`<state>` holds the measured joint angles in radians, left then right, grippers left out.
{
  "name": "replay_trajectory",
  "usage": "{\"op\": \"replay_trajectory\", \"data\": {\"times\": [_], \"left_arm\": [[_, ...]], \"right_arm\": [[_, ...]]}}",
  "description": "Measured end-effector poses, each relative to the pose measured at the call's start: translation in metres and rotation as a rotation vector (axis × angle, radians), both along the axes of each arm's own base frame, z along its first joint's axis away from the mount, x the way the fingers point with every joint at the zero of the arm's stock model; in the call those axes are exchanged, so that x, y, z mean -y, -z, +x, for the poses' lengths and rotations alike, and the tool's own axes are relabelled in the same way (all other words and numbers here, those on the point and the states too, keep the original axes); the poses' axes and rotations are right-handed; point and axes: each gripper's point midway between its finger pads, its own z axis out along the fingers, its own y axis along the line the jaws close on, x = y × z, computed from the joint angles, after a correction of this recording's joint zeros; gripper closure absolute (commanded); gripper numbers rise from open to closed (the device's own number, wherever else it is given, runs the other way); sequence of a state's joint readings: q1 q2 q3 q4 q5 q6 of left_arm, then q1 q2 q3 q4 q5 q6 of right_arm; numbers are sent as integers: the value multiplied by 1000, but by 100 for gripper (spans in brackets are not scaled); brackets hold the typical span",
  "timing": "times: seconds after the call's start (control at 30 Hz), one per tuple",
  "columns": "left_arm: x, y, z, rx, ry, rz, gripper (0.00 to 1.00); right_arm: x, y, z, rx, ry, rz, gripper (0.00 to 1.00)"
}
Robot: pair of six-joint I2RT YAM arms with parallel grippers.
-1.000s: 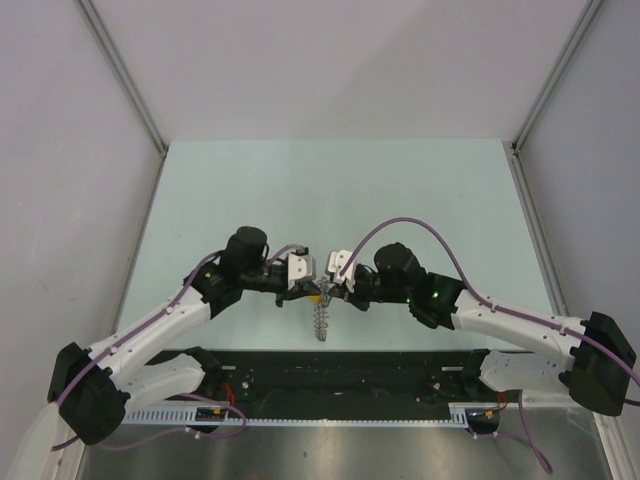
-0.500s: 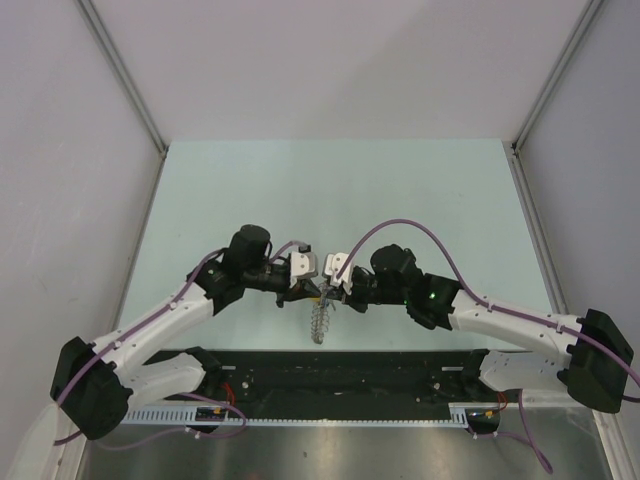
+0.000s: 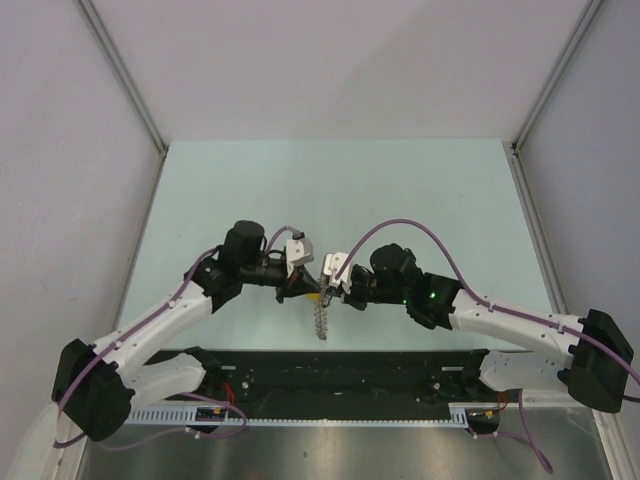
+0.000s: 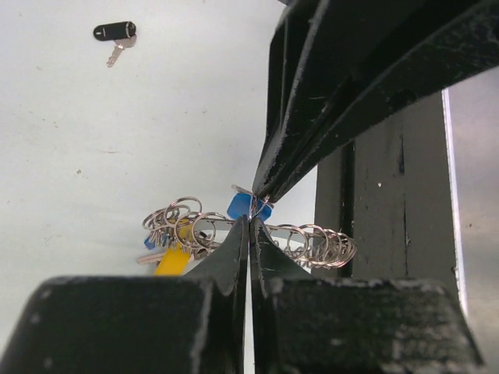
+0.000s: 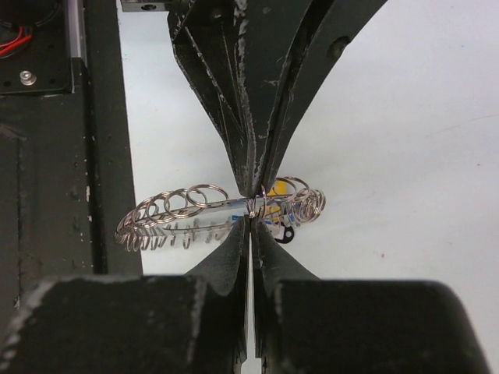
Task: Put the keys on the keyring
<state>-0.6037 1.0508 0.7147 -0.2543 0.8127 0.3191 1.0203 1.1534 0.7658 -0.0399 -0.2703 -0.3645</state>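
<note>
The keyring (image 3: 319,318) is a grey metal band strung with several small wire loops; it also shows in the left wrist view (image 4: 312,241) and the right wrist view (image 5: 179,214). My left gripper (image 3: 309,289) and right gripper (image 3: 327,291) meet tip to tip over it, both shut. The left gripper (image 4: 249,224) pinches the ring's band. The right gripper (image 5: 249,224) pinches at the band beside a blue key (image 4: 249,206). A yellow key (image 4: 173,261) hangs among the loops. A black key (image 4: 115,33) lies apart on the table.
The pale green table (image 3: 330,190) runs back to grey walls. A black rail (image 3: 345,365) with the arm bases lies along the near edge, just below the hanging ring.
My left wrist has turned and pulled back a little to the left. The right gripper has hardly moved. The keyring stays hanging between the two tips.
</note>
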Motion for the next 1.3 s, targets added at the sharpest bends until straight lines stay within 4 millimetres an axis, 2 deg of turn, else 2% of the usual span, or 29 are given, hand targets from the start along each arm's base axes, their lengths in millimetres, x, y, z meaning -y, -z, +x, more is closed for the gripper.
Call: {"op": "replay_trajectory", "data": {"times": [0.27, 0.73, 1.07, 1.13, 1.17, 1.3], "left_arm": [[3, -15, 4, -36, -63, -95, 100], [2, -19, 7, -87, -285, -437, 100], [-18, -26, 11, -23, -429, -664, 100], [-19, -31, 14, -13, -442, -690, 96], [-20, -34, 15, -12, -447, -701, 89], [-23, -47, 17, 10, -460, -754, 78]], "right_arm": [[0, -7, 6, 34, 25, 5, 100], [2, -13, 9, 68, 79, 117, 100], [-6, -17, 12, 50, 89, 187, 100], [-9, -17, 13, 44, 86, 197, 100], [-10, -16, 14, 42, 86, 200, 100], [-12, -14, 15, 40, 85, 200, 100]]}}
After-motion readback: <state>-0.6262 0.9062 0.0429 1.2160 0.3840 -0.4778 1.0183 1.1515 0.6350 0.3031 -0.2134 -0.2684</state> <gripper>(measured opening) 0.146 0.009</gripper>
